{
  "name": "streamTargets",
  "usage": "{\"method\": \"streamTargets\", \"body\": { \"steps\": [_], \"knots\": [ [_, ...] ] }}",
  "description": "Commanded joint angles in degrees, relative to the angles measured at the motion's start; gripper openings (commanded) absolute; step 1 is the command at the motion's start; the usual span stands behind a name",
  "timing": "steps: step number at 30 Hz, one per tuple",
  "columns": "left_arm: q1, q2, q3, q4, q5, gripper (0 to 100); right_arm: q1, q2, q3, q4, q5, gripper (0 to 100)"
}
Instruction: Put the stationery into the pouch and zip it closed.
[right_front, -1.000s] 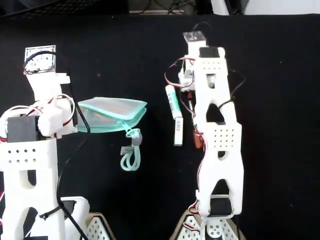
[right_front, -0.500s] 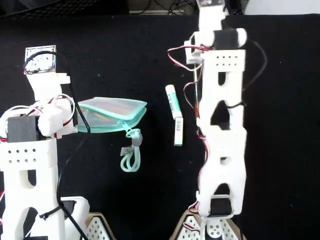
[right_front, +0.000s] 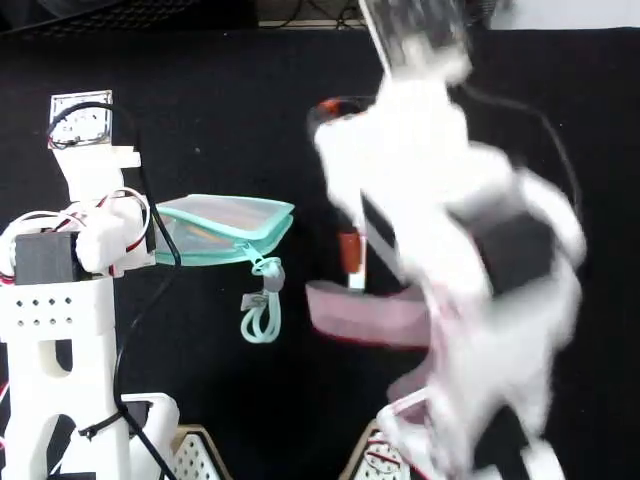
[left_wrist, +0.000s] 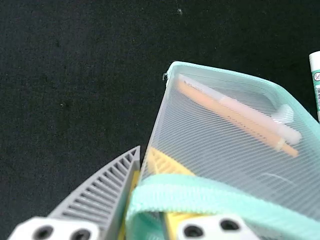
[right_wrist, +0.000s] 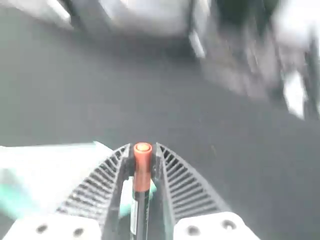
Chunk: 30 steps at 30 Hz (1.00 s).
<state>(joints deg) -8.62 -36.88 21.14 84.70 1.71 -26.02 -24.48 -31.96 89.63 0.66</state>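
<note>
Firmly, the right gripper (right_wrist: 143, 148) pinches a red-capped pen (right_wrist: 142, 172) between its fingers, with the pouch (right_wrist: 42, 170) beside one finger. The left gripper (left_wrist: 144, 155) clamps the pouch's edge; an orange pencil (left_wrist: 235, 119) lies inside.

Left hand (left_wrist: 145, 167) grips the pouch (left_wrist: 225, 155); pens (left_wrist: 235, 115), seemingly, lie inside.
</note>
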Motion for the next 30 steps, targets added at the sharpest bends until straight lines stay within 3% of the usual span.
{"method": "streamTargets", "body": {
  "steps": [1,7,12,20,30],
  "knots": [
    [-0.66,0.7,0.13,-0.7,0.35,3,-9.32,-18.77,15.34,-14.95,-0.44,1.2],
    [-0.66,0.7,0.13,-0.7,0.35,3,-18.02,-39.6,50.24,-45.1,0.09,1.2],
    [-0.66,0.7,0.13,-0.7,0.35,3,-21.45,-47.34,68.26,-67.16,1.32,1.2],
    [-0.66,0.7,0.13,-0.97,0.35,3,-28.31,-47.34,74.68,-71.21,8.53,1.2],
    [-0.57,0.7,0.13,-0.88,0.35,3,-24.35,-47.43,90.33,-75.08,8.62,1.2]
  ]
}}
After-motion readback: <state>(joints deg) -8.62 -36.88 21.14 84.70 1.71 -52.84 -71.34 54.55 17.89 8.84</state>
